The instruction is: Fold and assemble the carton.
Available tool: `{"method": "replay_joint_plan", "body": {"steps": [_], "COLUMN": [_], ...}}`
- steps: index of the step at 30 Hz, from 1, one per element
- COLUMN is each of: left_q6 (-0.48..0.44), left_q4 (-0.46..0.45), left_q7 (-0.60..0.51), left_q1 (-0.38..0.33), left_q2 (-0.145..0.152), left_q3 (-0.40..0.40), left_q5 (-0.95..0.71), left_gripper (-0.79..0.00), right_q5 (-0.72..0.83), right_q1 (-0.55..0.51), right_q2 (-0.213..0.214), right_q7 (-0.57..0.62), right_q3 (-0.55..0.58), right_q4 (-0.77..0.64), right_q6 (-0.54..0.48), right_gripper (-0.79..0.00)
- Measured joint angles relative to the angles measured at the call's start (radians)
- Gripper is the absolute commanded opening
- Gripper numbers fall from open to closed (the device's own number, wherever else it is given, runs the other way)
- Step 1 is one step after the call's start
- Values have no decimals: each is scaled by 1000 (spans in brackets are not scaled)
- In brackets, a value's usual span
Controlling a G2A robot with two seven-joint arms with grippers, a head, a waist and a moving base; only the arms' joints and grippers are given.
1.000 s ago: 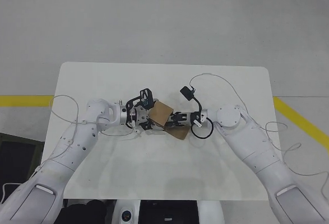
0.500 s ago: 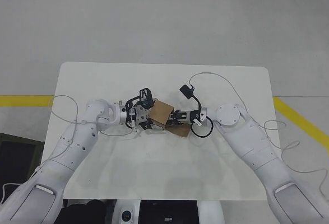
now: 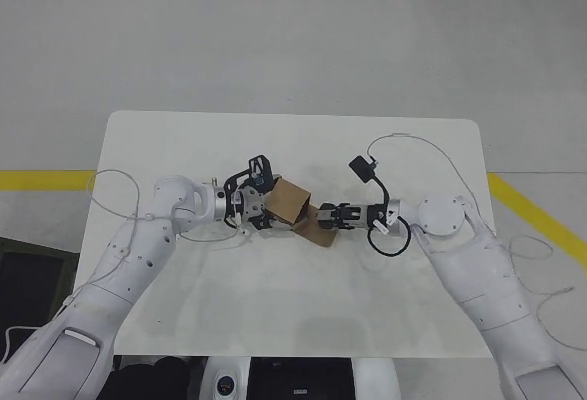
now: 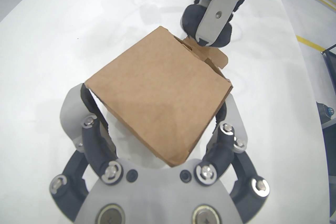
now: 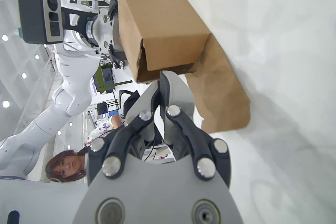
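Over on the left, the left hand [image 4: 156, 95] has the carton [image 3: 291, 202] between its two wide-open fingers, one on each side, near the middle of the white surface [image 3: 273, 300]. The body looks squared up into a box, with a flat top panel and crisp side folds.

Moving right, the end facing the other arm is open. Small tabs poke out of it, and one long flap [image 5: 220, 93] sticks out in the air. The right hand [image 5: 160, 80] has its fingers pressed together, tips right at that open mouth against the tabs. Whether any card sits between them I cannot tell.

To my eye the body is formed and the closing is left: tabs folded in, long flap brought up and tucked. The end inside the left hand is hidden.
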Motion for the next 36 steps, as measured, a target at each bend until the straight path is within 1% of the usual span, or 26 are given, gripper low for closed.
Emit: {"method": "replay_joint_plan", "body": {"steps": [3,6,9,11,13,16,22,30,33,36], "left_q6": [1,3,6,6,6,6,5,2,1,1], "left_q4": [1,2,1,1,1,-1,-2,-7,-6,-3], "left_q7": [-1,-4,-4,-5,-5,-6,-4,-8,-8,-9], "left_q1": [-1,-1,-1,-1,-1,-1,0,2,2,1], "left_q2": [-1,-1,-2,-2,-3,-3,-3,-4,-4,-4], "left_q3": [0,0,0,0,0,-1,-2,-1,-3,-5], "left_q5": [0,-2,-3,-3,-4,-3,0,-3,-2,-1], "left_gripper": [0,0,0,0,0,0,0,0,0,0], "right_q5": [-37,-59,-62,-56,-57,-51,-32,32,53,60], "right_q1": [-71,-129,-157,-162,-153,-128,-86,-31,-13,-2], "right_q2": [25,41,47,47,44,38,27,6,1,0], "right_q7": [12,27,29,24,16,8,-11,-2,-4,-4], "right_q3": [74,122,134,127,109,79,32,-34,-47,-50], "right_q4": [-79,-126,-133,-119,-94,-45,23,76,82,71], "right_q6": [41,71,83,82,80,66,40,-34,-61,-71], "right_gripper": [-785,-779,-739,-693,-619,-573,-570,-566,-560,-536]}}
